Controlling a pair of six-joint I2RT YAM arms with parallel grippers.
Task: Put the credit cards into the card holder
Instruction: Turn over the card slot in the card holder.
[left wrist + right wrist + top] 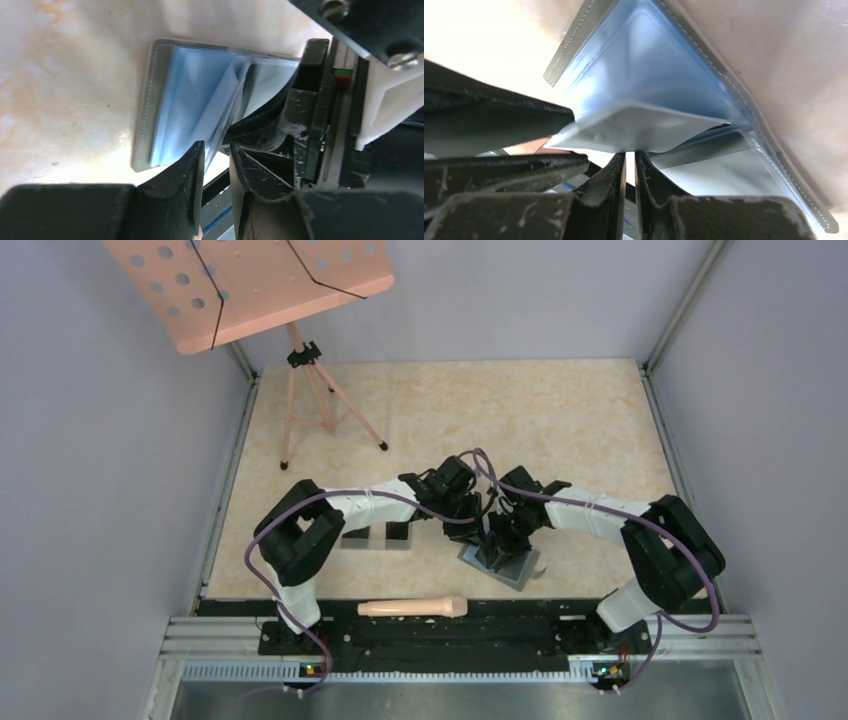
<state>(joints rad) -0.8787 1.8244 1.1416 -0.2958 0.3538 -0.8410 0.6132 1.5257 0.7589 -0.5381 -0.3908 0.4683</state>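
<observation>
The card holder (512,570) lies open on the table in front of the arms, gray outside with bluish clear sleeves (190,100) fanned up. My right gripper (632,154) has its jaws almost together, and its tips pinch the lower edge of one lifted sleeve (639,127). My left gripper (217,147) hangs over the holder's far left edge, open by a narrow gap through which the table shows, with the edge of the lifted sleeve between its fingers. The sleeves' edges end right by its left finger (192,165). Dark credit cards (398,531) stand by the left arm's forearm.
A clear box (372,542) holds the cards left of the holder. A beige handle-shaped object (412,608) lies on the black rail at the near edge. A pink music stand (250,285) on a tripod stands at the back left. Both grippers are close together over the holder.
</observation>
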